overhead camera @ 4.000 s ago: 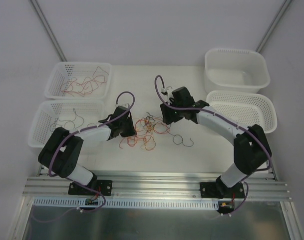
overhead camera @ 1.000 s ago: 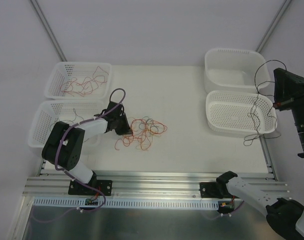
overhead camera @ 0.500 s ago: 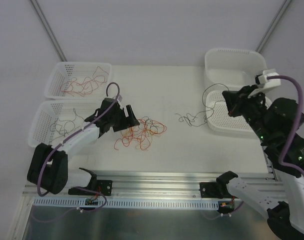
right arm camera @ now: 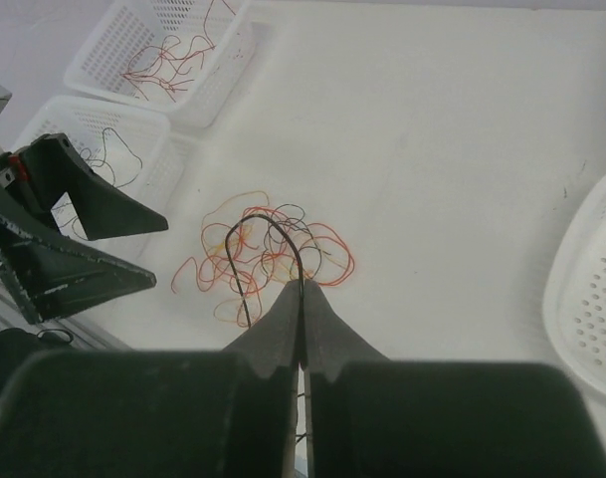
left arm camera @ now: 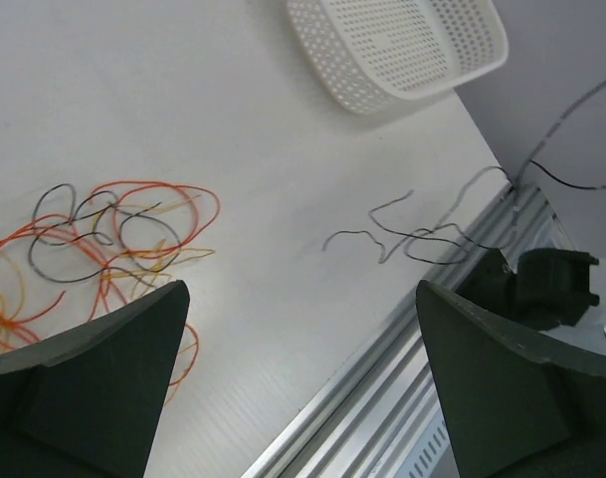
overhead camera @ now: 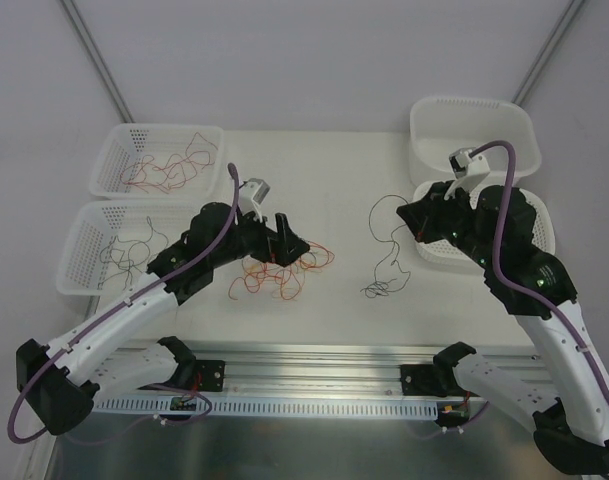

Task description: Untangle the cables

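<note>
Since a second ago both arms have swung in toward the middle. The left fingers point(left arm camera: 94, 398), which were closed down at the pile, now stand spread as wide as they go, raised over the tangle of cables point(overhead camera: 279, 268) and gripping nothing. That tangle (orange, red, pale yellow, with a few black loops through it) lies on the surface point(overhead camera: 324, 170) left of centre, just below the left fingers in the overhead view.

The right fingers point(right arm camera: 283, 324) are pressed tightly together on one black cable point(overhead camera: 382, 288). From my wrist view it arcs up and over out of the fingertips. From above it hangs off the right arm, and its lower end curls on the surface between the tangle and the right-hand baskets, clear of the pile.

On the left, the far basket point(overhead camera: 134, 145) holds red and orange cables, and the near basket point(overhead camera: 79, 255) holds black ones. On the right sit a solid-walled tub point(overhead camera: 474, 115) and, nearer, a perforated basket point(overhead camera: 539, 215) that the right arm partly hides, so I cannot tell what is in it.
</note>
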### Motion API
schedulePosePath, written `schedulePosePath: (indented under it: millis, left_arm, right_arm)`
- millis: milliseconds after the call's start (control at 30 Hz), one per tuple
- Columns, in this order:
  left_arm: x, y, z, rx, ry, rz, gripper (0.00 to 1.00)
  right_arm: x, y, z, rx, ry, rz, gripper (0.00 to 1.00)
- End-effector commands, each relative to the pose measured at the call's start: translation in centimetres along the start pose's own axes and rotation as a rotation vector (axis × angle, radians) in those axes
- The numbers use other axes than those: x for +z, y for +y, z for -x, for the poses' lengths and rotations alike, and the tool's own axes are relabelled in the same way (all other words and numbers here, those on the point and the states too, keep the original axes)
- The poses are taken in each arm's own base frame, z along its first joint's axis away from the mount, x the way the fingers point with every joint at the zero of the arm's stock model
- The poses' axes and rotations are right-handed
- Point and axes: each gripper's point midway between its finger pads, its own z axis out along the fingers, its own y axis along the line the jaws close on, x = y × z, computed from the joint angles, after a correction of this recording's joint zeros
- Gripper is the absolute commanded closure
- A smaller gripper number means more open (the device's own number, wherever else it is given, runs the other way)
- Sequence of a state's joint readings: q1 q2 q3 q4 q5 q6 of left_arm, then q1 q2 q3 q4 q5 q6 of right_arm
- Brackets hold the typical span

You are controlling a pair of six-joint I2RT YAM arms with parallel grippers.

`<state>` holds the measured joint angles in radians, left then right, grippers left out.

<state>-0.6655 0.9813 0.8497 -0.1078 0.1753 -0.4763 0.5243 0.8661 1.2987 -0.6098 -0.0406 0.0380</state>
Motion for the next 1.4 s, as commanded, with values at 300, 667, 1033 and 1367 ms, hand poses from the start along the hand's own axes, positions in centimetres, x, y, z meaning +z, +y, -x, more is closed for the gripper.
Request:
schedulePosePath:
  millis: [300, 667, 1033, 1367]
  left_arm:
    - [2.3, -13.3, 2.3, 0.209, -0.115, -0.347, 0.01]
    - [6.6, -18.3, -0.6, 0.272, -0.103, -0.439, 0.01]
    - [10.5, -19.0, -3.1, 0.325, -0.08, -0.411, 0.33]
    - [9.5, -19.3, -1.9, 0.307, -0.118, -0.412, 1.0]
  right_arm:
    - [0.6, 2.1, -0.8, 0.068, -0.018, 0.095, 0.99]
    - [0.0, 3.0, -1.2, 0.115, -0.028, 0.129, 0.99]
    - [-0.7, 3.3, -1.5, 0.128, -0.028, 0.143, 0.99]
    - [-1.1, 2.3, -2.4, 0.108, -0.017, 0.109, 0.9]
